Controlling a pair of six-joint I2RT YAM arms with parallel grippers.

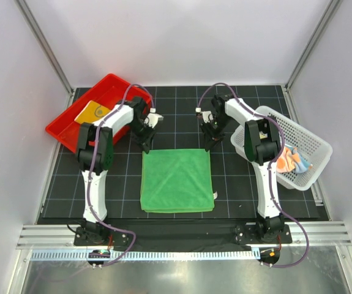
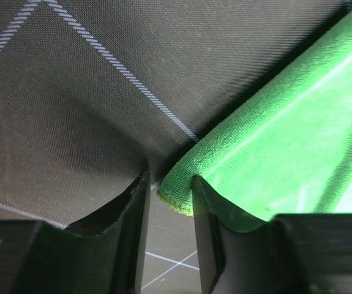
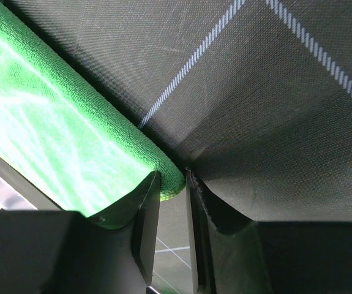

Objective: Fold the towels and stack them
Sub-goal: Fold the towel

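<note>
black mat, green towel corners half hidden in left gripper, right gripper.

Green towel flat, central, yellow towel in tray, striped towel in basket

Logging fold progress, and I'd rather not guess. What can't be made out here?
- Right wrist view: whether the right hand grips the green towel corner; its fingers hide contact.
- Top view: yellow towel in the tray, partly behind the left arm; print too small.
- Top view: striped towel in the basket, partly behind the right arm; folds unclear.
</note>
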